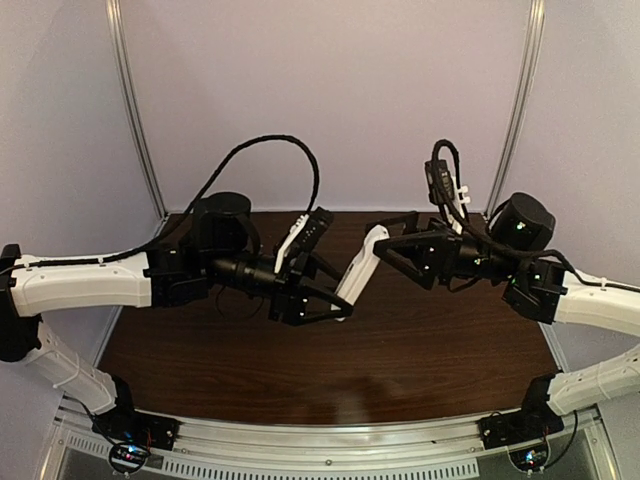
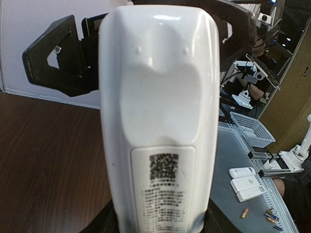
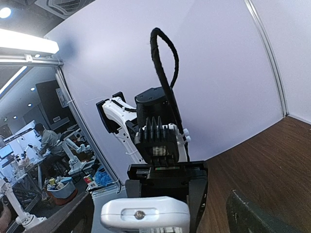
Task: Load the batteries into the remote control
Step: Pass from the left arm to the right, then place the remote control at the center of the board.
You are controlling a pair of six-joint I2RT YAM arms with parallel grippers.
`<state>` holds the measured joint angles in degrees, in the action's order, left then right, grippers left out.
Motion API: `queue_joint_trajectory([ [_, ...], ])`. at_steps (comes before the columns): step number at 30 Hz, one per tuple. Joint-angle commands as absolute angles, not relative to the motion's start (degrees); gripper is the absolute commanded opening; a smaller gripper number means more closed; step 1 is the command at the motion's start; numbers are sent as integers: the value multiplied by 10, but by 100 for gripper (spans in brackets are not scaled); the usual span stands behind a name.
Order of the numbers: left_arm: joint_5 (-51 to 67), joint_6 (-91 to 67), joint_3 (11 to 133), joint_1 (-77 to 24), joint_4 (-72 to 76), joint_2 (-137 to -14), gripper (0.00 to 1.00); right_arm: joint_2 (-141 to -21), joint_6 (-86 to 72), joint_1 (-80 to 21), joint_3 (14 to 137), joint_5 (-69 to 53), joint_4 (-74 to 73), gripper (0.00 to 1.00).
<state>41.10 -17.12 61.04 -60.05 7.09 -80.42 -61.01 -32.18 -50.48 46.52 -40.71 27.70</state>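
The remote control (image 1: 360, 265) is a slim white bar held tilted above the brown table. My left gripper (image 1: 338, 292) is shut on its lower end. In the left wrist view its back (image 2: 158, 121), with a printed code label, fills the frame. My right gripper (image 1: 392, 247) is open, and its fingers (image 3: 248, 213) straddle the remote's far end (image 3: 146, 213) with a gap on one side. No batteries show on the table.
The dark wooden table (image 1: 300, 370) is bare, with white walls on three sides. In the left wrist view, a grey surface (image 2: 238, 150) beyond the table edge carries white remote parts (image 2: 245, 182), a basket (image 2: 252, 128) and tiny cylinders (image 2: 271, 219).
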Motion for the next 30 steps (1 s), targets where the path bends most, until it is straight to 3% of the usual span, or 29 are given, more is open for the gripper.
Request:
queue_joint_trajectory([
  [1,429,-189,606,-601,133,-791,34,-626,-306,-523,490,-423,280,92],
  [9,415,-198,600,-599,135,-792,34,-634,-286,-533,511,-412,245,62],
  [14,413,-210,593,-592,145,-792,35,-636,-275,-533,519,-412,222,35],
  [15,411,-212,593,-589,146,-790,37,-637,-272,-533,522,-413,215,34],
  [23,398,-232,557,-554,130,-745,96,-644,-238,-528,550,-385,123,30],
  [30,293,-231,508,-508,47,-661,97,-695,-178,-515,619,-301,-85,27],
])
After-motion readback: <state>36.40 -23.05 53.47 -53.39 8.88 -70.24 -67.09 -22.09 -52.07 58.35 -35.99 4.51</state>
